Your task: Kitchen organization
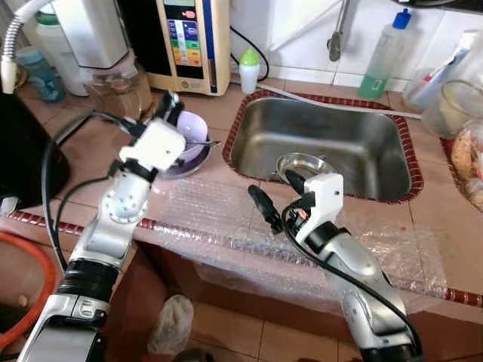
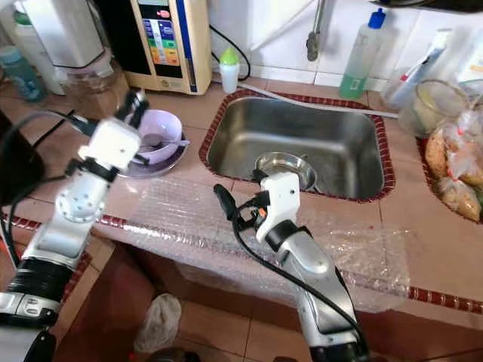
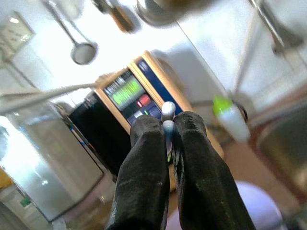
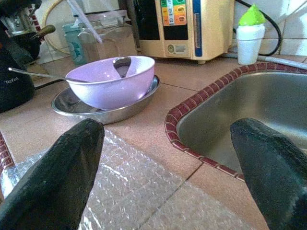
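Note:
A purple bowl (image 4: 112, 79) with a spoon (image 4: 121, 63) in it sits in a steel dish (image 4: 72, 106) on the tiled counter, left of the sink (image 1: 355, 136). My left gripper (image 1: 170, 104) is raised well above the bowl, pointing up towards the wall. Its fingers (image 3: 146, 158) are shut on a thin silvery utensil tip (image 3: 168, 112). My right gripper (image 1: 276, 194) hovers open over the bubble wrap (image 1: 219, 211) at the sink's front left corner. It faces the bowl with its fingers (image 4: 53, 177) spread wide and nothing between them.
A small steel bowl (image 1: 302, 164) lies in the sink. A water machine (image 1: 189, 41), a white bottle with a green cap (image 1: 249, 69) and a glass jar (image 1: 113, 83) stand along the back. A green soap bottle (image 1: 383, 56) and bagged food (image 2: 453, 170) are at the right.

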Controlling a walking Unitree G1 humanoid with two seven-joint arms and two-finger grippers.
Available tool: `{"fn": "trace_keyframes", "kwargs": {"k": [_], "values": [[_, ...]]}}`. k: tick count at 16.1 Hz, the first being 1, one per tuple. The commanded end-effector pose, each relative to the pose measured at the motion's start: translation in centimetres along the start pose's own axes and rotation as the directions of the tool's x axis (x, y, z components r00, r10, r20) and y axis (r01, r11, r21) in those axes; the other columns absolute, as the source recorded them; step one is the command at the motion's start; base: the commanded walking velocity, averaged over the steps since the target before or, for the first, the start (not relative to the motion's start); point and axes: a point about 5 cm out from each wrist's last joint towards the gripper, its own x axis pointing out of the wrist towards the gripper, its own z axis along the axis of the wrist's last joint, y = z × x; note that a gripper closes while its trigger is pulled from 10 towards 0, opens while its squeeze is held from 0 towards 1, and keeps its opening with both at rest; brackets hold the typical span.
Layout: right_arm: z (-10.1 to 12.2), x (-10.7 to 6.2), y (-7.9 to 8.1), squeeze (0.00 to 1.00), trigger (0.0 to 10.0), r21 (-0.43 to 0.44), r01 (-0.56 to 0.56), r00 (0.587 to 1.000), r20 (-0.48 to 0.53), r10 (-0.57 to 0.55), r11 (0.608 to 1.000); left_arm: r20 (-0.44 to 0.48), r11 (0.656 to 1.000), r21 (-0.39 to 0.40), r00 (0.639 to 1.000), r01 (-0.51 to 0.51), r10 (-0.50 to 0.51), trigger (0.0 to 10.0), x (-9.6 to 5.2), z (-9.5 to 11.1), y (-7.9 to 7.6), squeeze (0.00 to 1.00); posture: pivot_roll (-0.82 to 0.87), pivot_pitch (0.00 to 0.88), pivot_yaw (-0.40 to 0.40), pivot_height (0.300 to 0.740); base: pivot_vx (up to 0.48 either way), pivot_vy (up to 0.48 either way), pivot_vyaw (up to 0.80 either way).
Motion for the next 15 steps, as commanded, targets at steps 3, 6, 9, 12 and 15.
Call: {"fn": "trace_keyframes", "kwargs": {"k": [3,6,9,12,15], "values": [[0.3,0.6,-0.5,0.0,10.0,-0.013,0.01,1.0,0.023,-0.01,1.0,0.047,0.954,-0.297,0.999,0.03,-0.016,0.0,2.2,2.8,0.3,0.0,-0.02,0.0,0.022,0.74,0.0,0.0,0.0],[0.7,0.7,-1.8,0.0,10.0,-0.19,0.039,0.999,0.033,-0.033,0.981,0.107,0.834,-0.523,0.984,0.177,-0.142,0.0,3.9,5.4,-1.5,0.0,-0.01,0.0,0.018,0.74,0.0,0.0,0.0],[1.4,1.0,-3.1,0.0,10.0,-0.243,0.111,0.993,0.069,-0.097,0.964,0.144,0.77,-0.592,0.971,0.238,-0.189,0.0,4.7,6.6,-2.1,0.0,-0.02,0.0,0.023,0.74,0.0,0.0,0.0],[2.2,1.5,-4.4,0.0,10.0,-0.268,0.175,0.982,0.114,-0.149,0.947,0.137,0.658,-0.677,0.935,0.329,-0.326,0.0,4.8,7.0,-4.5,0.0,-0.02,0.0,0.045,0.74,0.0,0.0,0.0],[2.2,2.1,-4.3,0.0,10.0,-0.278,0.161,0.984,0.122,-0.132,0.947,0.138,0.593,-0.717,0.909,0.366,-0.394,0.0,4.7,7.3,-6.2,0.0,-0.03,0.0,0.056,0.74,0.0,0.0,0.0]]}}
